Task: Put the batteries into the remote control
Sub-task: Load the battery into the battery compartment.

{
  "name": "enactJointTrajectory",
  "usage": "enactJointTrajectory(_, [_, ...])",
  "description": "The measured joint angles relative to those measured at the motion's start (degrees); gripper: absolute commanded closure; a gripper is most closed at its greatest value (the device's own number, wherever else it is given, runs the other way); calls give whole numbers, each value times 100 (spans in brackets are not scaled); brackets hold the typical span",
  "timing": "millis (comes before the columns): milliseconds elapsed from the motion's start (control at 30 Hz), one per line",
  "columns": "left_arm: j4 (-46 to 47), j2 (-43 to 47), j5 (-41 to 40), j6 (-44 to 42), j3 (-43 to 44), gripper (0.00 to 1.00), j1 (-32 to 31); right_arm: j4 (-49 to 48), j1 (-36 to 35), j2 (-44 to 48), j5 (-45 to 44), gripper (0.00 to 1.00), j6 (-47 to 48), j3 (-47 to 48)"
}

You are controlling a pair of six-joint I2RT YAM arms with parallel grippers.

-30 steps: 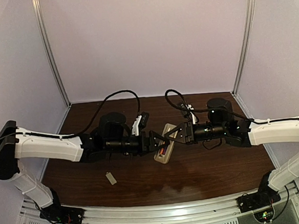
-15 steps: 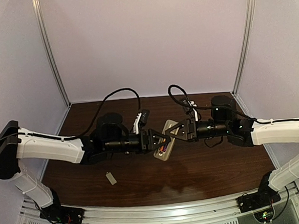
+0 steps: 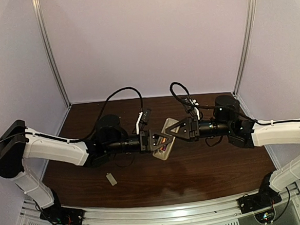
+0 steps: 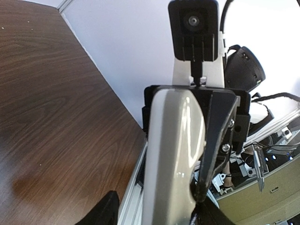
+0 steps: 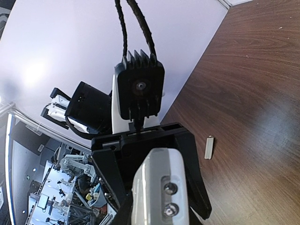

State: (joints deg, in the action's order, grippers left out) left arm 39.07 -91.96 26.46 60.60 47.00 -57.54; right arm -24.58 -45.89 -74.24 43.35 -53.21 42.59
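Slim white-and-beige plastic remote control (image 3: pixel 168 125) hangs mid-frame over the dark wooden table (image 3: pixel 210 165), orange cylinder batteries (image 3: pixel 163 149) in its bay. Right gripper (image 3: pixel 175 134) pinches it, left gripper (image 3: pixel 160 140) is spread loosely around it.

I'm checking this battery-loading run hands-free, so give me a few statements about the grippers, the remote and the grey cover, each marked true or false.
1. The right gripper is shut on the remote control. True.
2. The grey cover piece is fitted onto the remote. False: it lies loose on the table.
3. The cover piece lies on the left arm's side. True.
4. The two grippers sit far apart at opposite table edges. False: the left gripper meets the right one at the remote, mid-table.
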Motion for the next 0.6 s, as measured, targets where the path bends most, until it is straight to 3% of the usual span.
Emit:
enactJointTrajectory(400, [1086, -149, 431, 422, -352, 54, 17, -374, -70, -2, 170, 100, -184, -55])
enactJointTrajectory(600, [1386, -179, 564, 579, -540, 50, 17, -387, -68, -2, 162, 100, -146, -55])
